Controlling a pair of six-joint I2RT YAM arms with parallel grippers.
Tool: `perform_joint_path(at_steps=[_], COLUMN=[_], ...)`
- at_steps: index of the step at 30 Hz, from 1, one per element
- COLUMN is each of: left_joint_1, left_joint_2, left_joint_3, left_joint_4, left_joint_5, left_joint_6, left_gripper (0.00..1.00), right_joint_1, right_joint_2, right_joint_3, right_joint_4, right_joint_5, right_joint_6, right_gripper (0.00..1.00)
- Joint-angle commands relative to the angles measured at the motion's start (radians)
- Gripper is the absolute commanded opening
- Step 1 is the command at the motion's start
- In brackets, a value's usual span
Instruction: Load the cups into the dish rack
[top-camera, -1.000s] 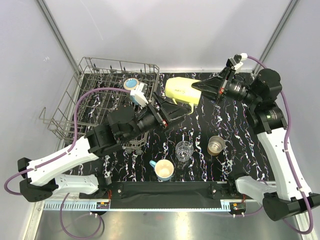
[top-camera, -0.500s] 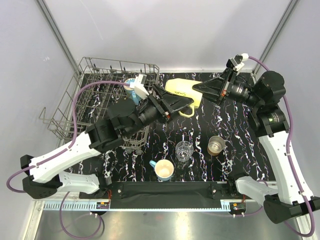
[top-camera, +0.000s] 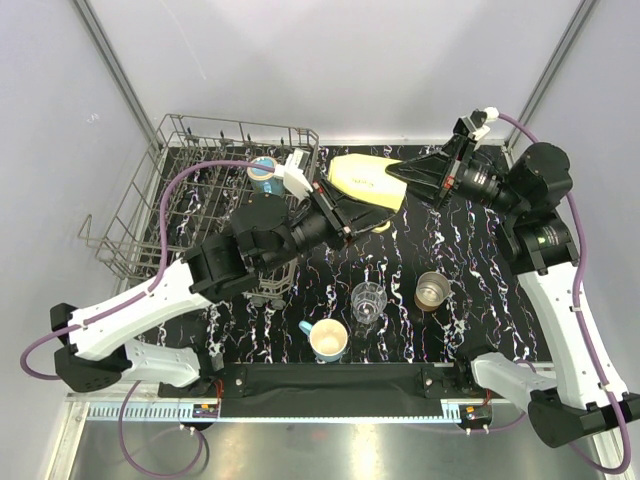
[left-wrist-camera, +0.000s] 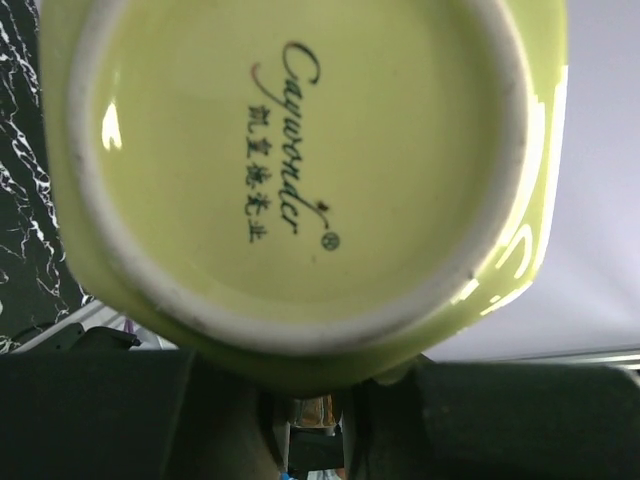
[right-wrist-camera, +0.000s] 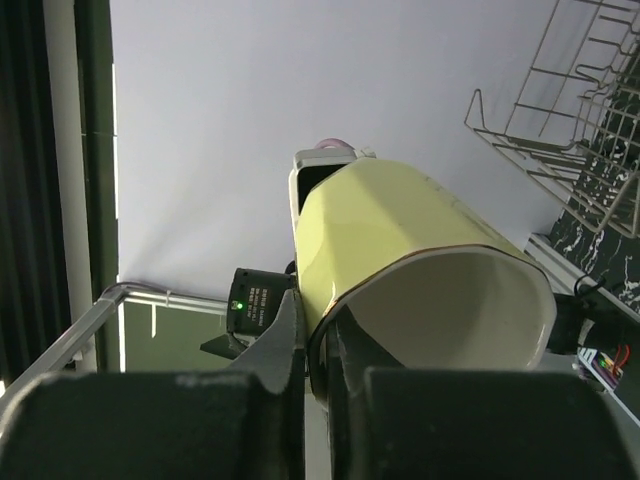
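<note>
Left gripper (top-camera: 358, 213) clamps the pale yellow-green ceramic mug (top-camera: 362, 178) by its handle; right gripper (right-wrist-camera: 315, 350) pinches its rim, so it hangs just right of the grey wire dish rack (top-camera: 150, 200). Rigid, glazed, likely slippery and breakable: grip rim wall or handle.

The yellow mug (left-wrist-camera: 300, 170) fills the left wrist view, and the picture's edge cuts off its top. From above, the left arm (top-camera: 200, 275) hides part of the teal mug (top-camera: 262, 168) and the dish rack (top-camera: 140, 205).

Pale-yellow mug (top-camera: 362, 177) — black white-veined tabletop (top-camera: 410, 247).
</note>
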Motion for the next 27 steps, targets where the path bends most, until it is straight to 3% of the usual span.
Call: perform_joint_path(at_steps=[1, 3, 5, 7, 8, 11, 16, 23, 26, 27], left_joint_1=[0.009, 0.008, 0.009, 0.009, 0.009, 0.009, 0.009, 0.027, 0.095, 0.165], left_joint_2=[-0.033, -0.044, -0.066, -0.083, -0.09, -0.129, -0.175, 0.0, 0.072, 0.089], left_joint_3=[0.057, 0.072, 0.071, 0.063, 0.066, 0.09, 0.164, 0.529, 0.6, 0.614], left_joint_4=[-0.04, -0.072, -0.103, -0.143, -0.16, -0.249, -0.478, -0.885, -0.951, -0.977], left_joint_5=[-0.114, -0.135, -0.159, -0.188, -0.2, -0.258, -0.39, -0.58, -0.591, -0.581], left_joint_6=[0.047, 0.061, 0.079, 0.09, 0.096, 0.122, 0.2, 0.357, 0.456, 0.475], left_gripper=[0.0, 0.0, 0.0, 0.0, 0.0, 0.0, 0.0, 0.0, 0.0, 0.0], right_joint_1=[0.033, 0.034, 0.036, 0.036, 0.037, 0.036, 0.036, 0.036, 0.036, 0.036], right_joint_2=[-0.007, -0.003, 0.003, 0.006, 0.008, -0.001, -0.021, -0.012, -0.01, -0.001], right_joint_3=[0.038, 0.06, 0.072, 0.075, 0.078, 0.093, 0.104, 0.181, 0.219, 0.234], right_joint_4=[-0.042, -0.099, -0.127, -0.144, -0.158, -0.257, -0.487, -0.788, -0.839, -0.871], right_joint_5=[-0.075, -0.067, -0.061, -0.055, -0.047, -0.004, 0.102, 0.263, 0.343, 0.362], right_joint_6=[-0.114, -0.165, -0.185, -0.203, -0.211, -0.287, -0.406, -0.631, -0.688, -0.706], right_gripper=[0.1, 0.19, 0.45, 0.59, 0.72, 0.86, 0.88, 0.88, 0.89, 0.89])
